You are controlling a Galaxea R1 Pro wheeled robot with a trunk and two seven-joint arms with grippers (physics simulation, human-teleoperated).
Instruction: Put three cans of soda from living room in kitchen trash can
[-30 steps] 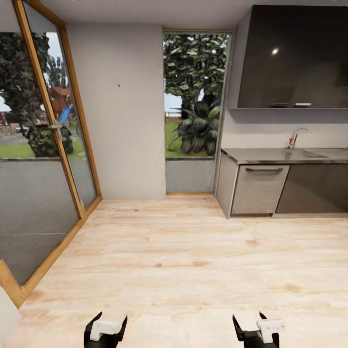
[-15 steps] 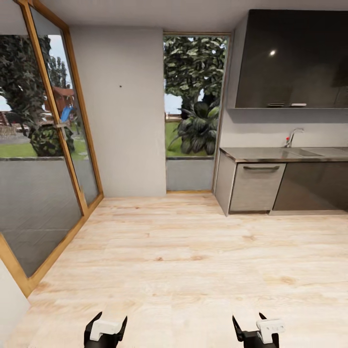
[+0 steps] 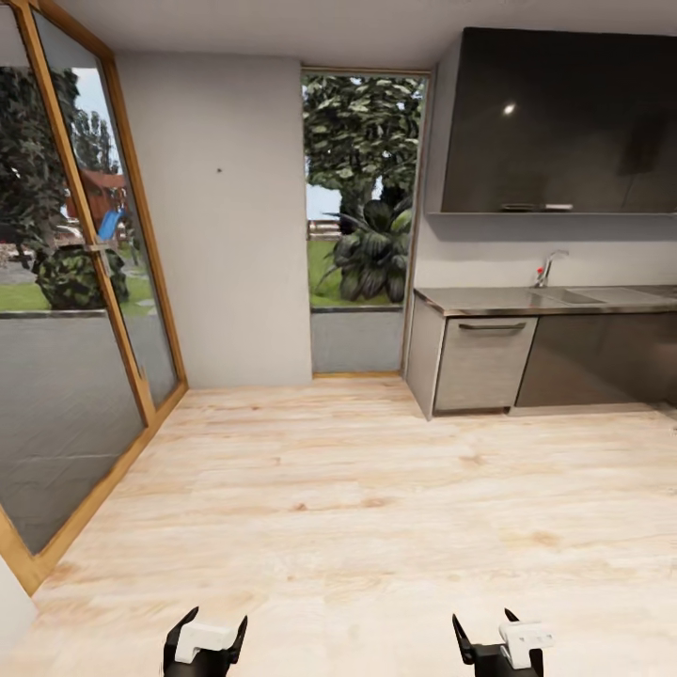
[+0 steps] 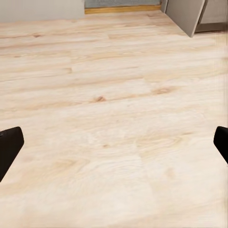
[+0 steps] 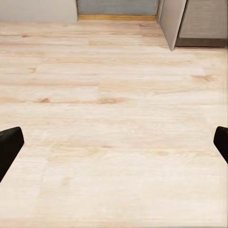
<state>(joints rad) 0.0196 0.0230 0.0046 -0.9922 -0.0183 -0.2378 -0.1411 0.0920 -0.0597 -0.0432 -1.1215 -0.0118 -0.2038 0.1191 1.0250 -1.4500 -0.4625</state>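
Since the earlier frames the camera has swung right, sliding the kitchen (image 3: 527, 310) counter leftward; its right end is cut off. Left gripper (image 3: 205, 641) and right gripper (image 3: 498, 641), partly cropped at the near edge, hang spread and empty over wood floor (image 3: 357, 498).

The steel counter runs off the picture's edge; both pincers are cropped low.

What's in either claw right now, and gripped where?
Nothing. The left claw and right claw both stand open, with bare wood floor between their fingers.
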